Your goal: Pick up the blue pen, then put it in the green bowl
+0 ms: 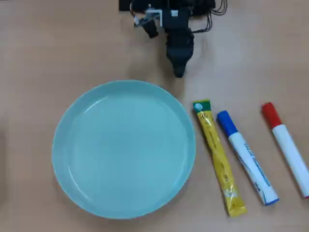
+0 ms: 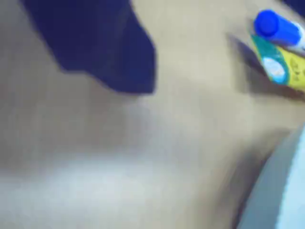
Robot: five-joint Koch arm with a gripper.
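Observation:
The blue pen (image 1: 247,157) lies flat on the table, right of the green bowl, its blue cap toward the arm. The wrist view shows only its blue cap (image 2: 276,27) at the top right. The green bowl (image 1: 72,121) is a wide, pale mint dish on the table, with nothing in it; its rim (image 2: 271,191) shows at the wrist view's lower right. My gripper (image 1: 178,71) is near the arm's base, beyond the bowl's far rim and well apart from the pen. One dark tip shows, and a dark jaw in the wrist view, and it is open.
A long yellow sachet (image 1: 218,157) lies between the bowl and the blue pen, close to both; its top end shows in the wrist view (image 2: 281,67). A white marker with a red cap (image 1: 286,145) lies further right. The arm's base (image 1: 169,7) is at the top edge.

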